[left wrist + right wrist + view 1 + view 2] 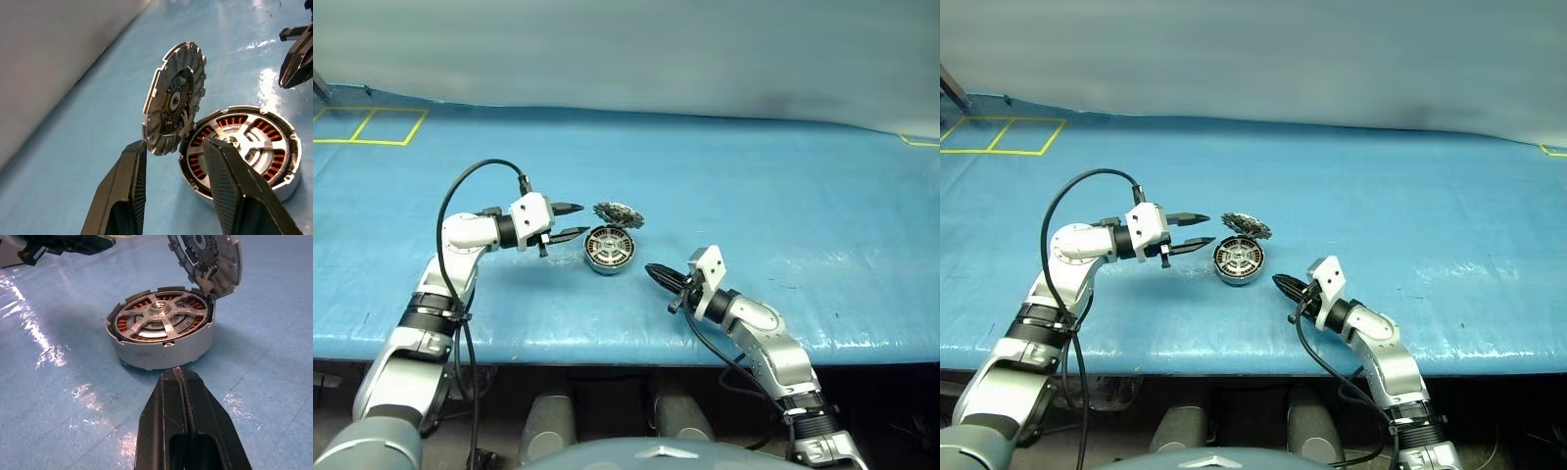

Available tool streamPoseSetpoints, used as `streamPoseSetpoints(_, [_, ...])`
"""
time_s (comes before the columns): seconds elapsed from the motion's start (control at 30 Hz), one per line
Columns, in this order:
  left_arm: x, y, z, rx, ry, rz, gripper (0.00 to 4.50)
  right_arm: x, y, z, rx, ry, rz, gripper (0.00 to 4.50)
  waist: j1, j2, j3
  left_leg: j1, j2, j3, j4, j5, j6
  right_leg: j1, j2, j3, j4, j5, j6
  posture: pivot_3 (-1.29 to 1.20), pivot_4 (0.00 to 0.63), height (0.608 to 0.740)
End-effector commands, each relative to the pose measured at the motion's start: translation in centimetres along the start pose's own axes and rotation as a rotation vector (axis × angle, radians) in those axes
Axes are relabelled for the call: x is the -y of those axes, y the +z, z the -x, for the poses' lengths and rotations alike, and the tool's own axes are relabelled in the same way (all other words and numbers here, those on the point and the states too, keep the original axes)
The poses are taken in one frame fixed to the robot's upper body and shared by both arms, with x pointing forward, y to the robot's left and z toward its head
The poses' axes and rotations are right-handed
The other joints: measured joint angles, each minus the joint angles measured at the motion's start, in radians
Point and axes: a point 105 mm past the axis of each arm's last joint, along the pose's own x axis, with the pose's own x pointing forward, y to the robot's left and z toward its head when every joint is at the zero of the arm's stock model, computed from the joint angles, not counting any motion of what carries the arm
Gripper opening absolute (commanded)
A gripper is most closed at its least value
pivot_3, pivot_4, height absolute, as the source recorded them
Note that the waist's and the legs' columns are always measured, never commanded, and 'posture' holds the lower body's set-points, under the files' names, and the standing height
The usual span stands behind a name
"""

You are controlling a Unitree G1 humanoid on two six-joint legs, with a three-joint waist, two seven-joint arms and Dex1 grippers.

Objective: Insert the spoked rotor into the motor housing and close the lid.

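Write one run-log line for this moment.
rotor: in housing | lid: open | left gripper: open, empty | right gripper: shut, empty

So the whole work surface is a blue tarp-like sheet (783, 186) spread over the table, kinda glossy, with bright glare patches showing up close in the wrist views. A few creases and wrinkles run across it, and its front edge drops off into a dark gap below. On the far left corner there's yellow tape (367, 125) laid out in rectangular boxes, two side by side, and another little bit of yellow tape (918, 142) peeks in at the far right edge. Behind the sheet there's a plain pale grey-white backdrop (626, 49) running the full width, slightly shaded toward the right.
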Motion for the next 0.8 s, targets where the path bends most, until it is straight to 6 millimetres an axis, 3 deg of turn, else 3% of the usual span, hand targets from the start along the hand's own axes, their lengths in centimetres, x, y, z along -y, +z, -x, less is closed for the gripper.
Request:
streamPoseSetpoints(0.03, [-0.1, 1.2, 1.3, 0.05, 0.041, 0.069, 1.93, 0.1, 1.2, -0.3, 0.03, 0.0, 0.03, 0.0, -0.001, 0.0, 0.0, 0.0, 0.0, 0.0, 0.0, 0.0, 0.0, 0.0, 0.0, 0.0, 0.0, 0.0, 0.0, 0.0, 0.15, 0.74])
streamPoseSetpoints(0.2, [0.8, 1.2, 2.0, 0.109, 0.117, 0.183, 1.93, 1.4, 0.9, -0.6, -0.007, -0.089, 0.055, 0.0, -0.001, 0.0, 0.0, 0.0, 0.0, 0.0, 0.0, 0.0, 0.0, 0.0, 0.0, 0.0, 0.0, 0.0, 0.0, 0.0, 0.15, 0.74])
streamPoseSetpoints(0.47, [2.3, 0.4, 1.5, 0.13, 0.134, 0.263, 1.93, 1.4, 1.5, -0.8, -0.029, -0.081, 0.065, 0.0, -0.001, 0.0, 0.0, 0.0, 0.0, 0.0, 0.0, 0.0, 0.0, 0.0, -0.001, 0.0, -0.001, 0.0, 0.0, 0.0, 0.15, 0.74])
streamPoseSetpoints(0.8, [2.8, -0.4, 1.6, 0.137, 0.187, 0.294, 1.93, 4.4, 1.9, -0.2, -0.067, -0.285, 0.079, 0.0, -0.002, 0.0, 0.0, 0.0, 0.0, 0.0, -0.001, 0.0, 0.0, -0.001, -0.001, 0.0, -0.001, 0.0, 0.0, 0.0, 0.15, 0.74])
